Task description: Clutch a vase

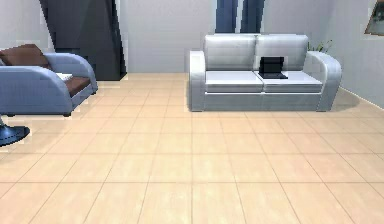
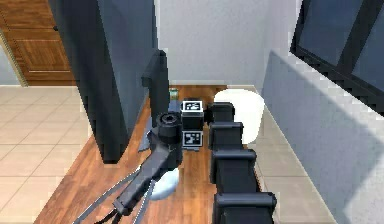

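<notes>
Two seats stand ahead of you on the tiled floor (image 1: pixel 200 170): a grey sofa (image 1: pixel 240 85) against the far wall toward the forward view's right, and a blue-grey armchair (image 1: pixel 45 80) with a brown cushion at the forward view's left. A tall dark block stands behind the armchair.

On the arm's side you have a wooden tabletop (image 2: pixel 100 185). It carries a big dark screen (image 2: pixel 105 70), upright along the edge at the arm side view's left. Your arm (image 2: pixel 235 170) runs up along the tabletop's right edge. A white cylinder (image 2: pixel 245 112) with a rounded top stands just past the arm's far end, by the tabletop's far right corner. You cannot tell whether it sits on the tabletop or beyond it.

The gripper (image 2: pixel 115 205) reaches from the two white squares (image 2: pixel 192 105) toward the tabletop's near edge, its fingers (image 2: pixel 140 185) thin and slanting. A pale rounded blob (image 2: pixel 170 183) lies on the tabletop right at the gripper, near the middle of the tabletop's width. It may be the vase, though its shape is too vague to say. You cannot tell how wide the pincer stands, nor whether it holds anything.

A black laptop (image 1: pixel 272 68) sits on the sofa's right-hand cushion.
</notes>
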{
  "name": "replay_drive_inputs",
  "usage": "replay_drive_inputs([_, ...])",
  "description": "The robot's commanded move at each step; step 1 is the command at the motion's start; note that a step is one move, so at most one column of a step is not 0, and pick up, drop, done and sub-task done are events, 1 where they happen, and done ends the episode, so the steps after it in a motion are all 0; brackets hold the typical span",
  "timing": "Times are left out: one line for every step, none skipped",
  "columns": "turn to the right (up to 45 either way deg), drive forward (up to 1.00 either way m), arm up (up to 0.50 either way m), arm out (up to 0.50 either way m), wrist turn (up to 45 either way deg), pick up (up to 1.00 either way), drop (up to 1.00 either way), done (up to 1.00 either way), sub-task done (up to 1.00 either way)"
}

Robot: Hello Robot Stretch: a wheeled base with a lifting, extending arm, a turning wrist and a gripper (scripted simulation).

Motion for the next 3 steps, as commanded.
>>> replay_drive_inputs([0.0,0.00,0.00,0.00,45.0,0.00,0.00,0.00,0.00])
replay_drive_inputs([0.0,0.00,0.00,0.00,45.0,0.00,0.00,0.00,0.00])
replay_drive_inputs([0.0,0.00,0.00,0.00,24.0,0.00,0.00,0.00,0.00])
